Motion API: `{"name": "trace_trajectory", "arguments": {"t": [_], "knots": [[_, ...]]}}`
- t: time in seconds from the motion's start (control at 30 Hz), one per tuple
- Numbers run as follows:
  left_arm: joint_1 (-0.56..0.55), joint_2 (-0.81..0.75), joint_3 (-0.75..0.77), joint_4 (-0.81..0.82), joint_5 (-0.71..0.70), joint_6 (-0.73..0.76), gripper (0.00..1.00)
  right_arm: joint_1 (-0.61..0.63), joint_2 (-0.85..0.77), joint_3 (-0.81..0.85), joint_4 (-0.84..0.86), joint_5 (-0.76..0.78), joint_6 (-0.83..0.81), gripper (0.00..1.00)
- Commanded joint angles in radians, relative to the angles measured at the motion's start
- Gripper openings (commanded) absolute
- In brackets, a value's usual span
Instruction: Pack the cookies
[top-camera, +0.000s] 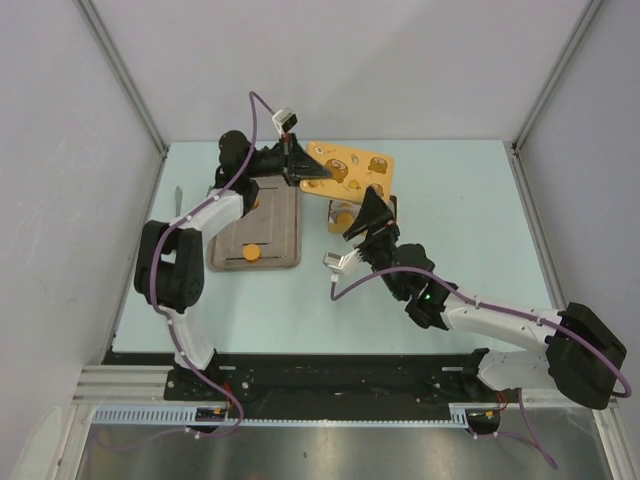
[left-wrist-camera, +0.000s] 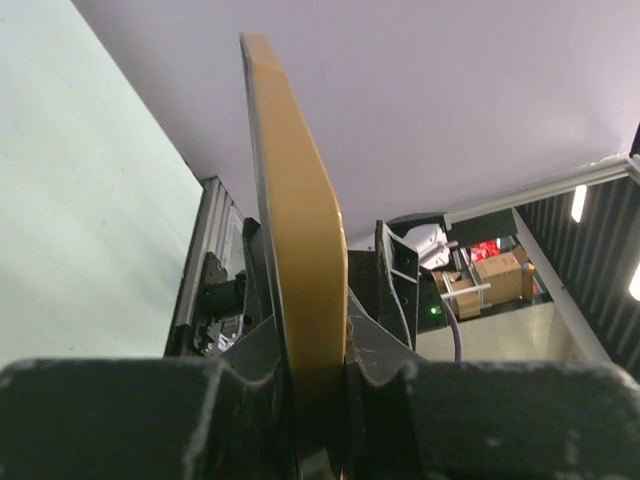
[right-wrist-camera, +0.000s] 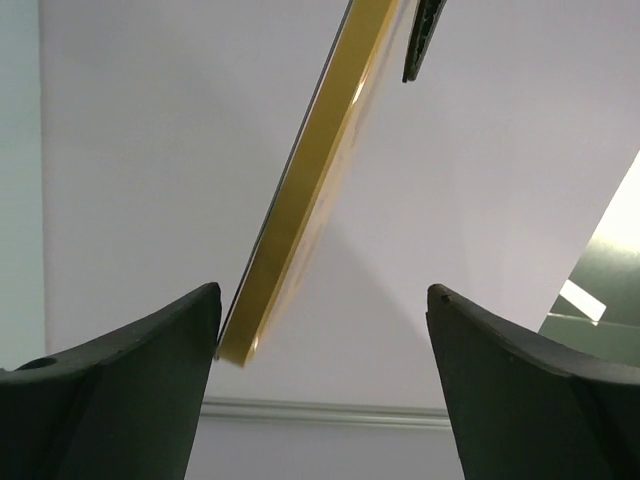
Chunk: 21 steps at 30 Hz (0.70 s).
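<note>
Spanning the scene, a pale green tabletop (top-camera: 470, 250) carries a tray and an open yellow box. A dark brown rectangular tray (top-camera: 280, 225) lies on the left, and a yellow-orange flat rectangular lid is held in the air far centre. The left gripper (top-camera: 300, 165) has its jaws clamped on the yellow lid's left corner; the left wrist view shows the lid edge (left-wrist-camera: 300, 250) pinched between them. The right gripper (top-camera: 372, 212) is at the yellow lid's near edge, jaws spread wide and holding nothing, with the lid edge (right-wrist-camera: 300, 210) beside its left finger. One small flat round orange cookie (top-camera: 252, 253) lies on the brown tray's near end. The cookies (top-camera: 340, 170) on the yellow lid are only printed pictures.
</note>
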Motion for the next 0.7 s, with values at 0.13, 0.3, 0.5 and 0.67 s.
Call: {"name": "trace_trajectory", "arguments": {"t": [0.13,0.3,0.5,0.67], "knots": [[0.072,0.074,0.219,-0.327,-0.075,0.286,0.0,0.008,-0.036,0.072,-0.114,0.075,0.156,0.96],[0.066,0.131,0.257,-0.378,-0.109,0.321,0.0,-0.04,-0.007,0.332,-0.365,0.127,0.407,0.96],[0.055,0.204,0.274,-0.364,-0.097,0.323,0.0,-0.147,0.077,0.698,-0.85,0.109,0.835,0.97],[0.029,0.229,0.273,-0.426,-0.115,0.388,0.0,-0.291,0.214,1.08,-1.316,-0.072,1.254,0.96]]}}
